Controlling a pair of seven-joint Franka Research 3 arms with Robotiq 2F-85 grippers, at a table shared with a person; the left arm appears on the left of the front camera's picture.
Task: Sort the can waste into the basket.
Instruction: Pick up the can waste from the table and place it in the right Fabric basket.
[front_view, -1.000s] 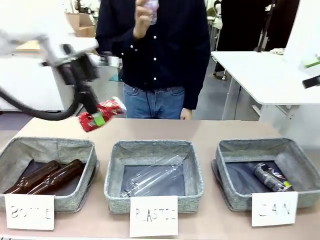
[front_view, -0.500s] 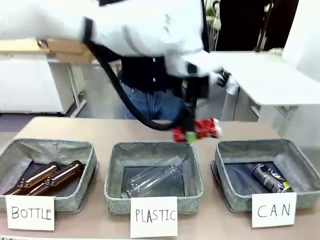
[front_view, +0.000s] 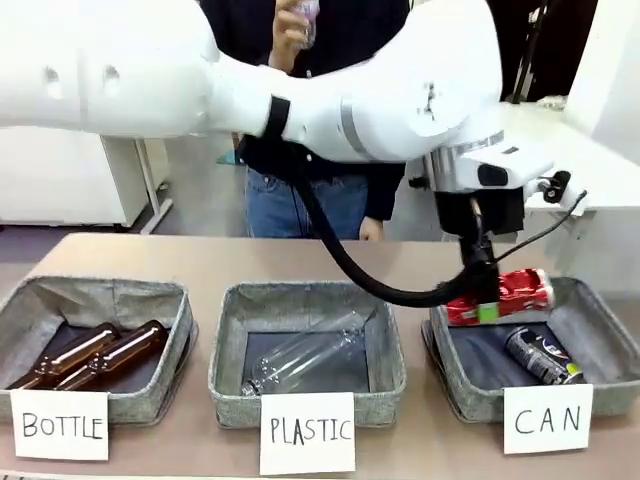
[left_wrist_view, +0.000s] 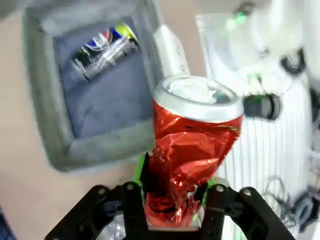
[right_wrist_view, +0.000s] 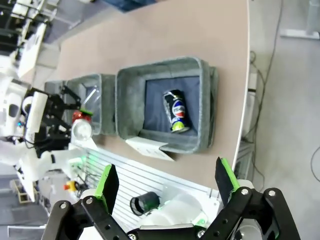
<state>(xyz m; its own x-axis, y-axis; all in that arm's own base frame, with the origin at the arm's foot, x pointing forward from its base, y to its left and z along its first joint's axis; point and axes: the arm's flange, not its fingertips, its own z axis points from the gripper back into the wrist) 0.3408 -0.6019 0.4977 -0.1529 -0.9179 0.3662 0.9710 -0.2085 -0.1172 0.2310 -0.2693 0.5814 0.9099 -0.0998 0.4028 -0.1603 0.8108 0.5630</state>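
Note:
A dented red can (front_view: 512, 296) hangs sideways over the near-left part of the grey basket (front_view: 604, 325) carded "CAN" (front_view: 547, 420). My left gripper (front_view: 486, 303) is shut on it, with the arm reaching across from the left. A black can (front_view: 542, 355) lies on the basket's dark base. In the left wrist view the red can (left_wrist_view: 192, 145) stands up between the green pads of my left gripper (left_wrist_view: 172, 202), with the basket (left_wrist_view: 47, 130) and black can (left_wrist_view: 105, 50) below. My right gripper (right_wrist_view: 165, 182) is open high up, off to the near side of the basket (right_wrist_view: 127, 100) and black can (right_wrist_view: 175, 111).
The middle basket (front_view: 225, 360), carded "PLASTIC", holds a clear bottle (front_view: 305, 360). The left basket (front_view: 30, 305), carded "BOTTLE", holds brown bottles (front_view: 95, 352). A person (front_view: 330, 190) stands at the far side with a raised hand (front_view: 292, 25). A white table (front_view: 590, 150) stands behind on the right.
My left arm has swung rightwards with the red can, from above the BOTTLE basket, past the PLASTIC basket, to over the CAN basket, and lower.

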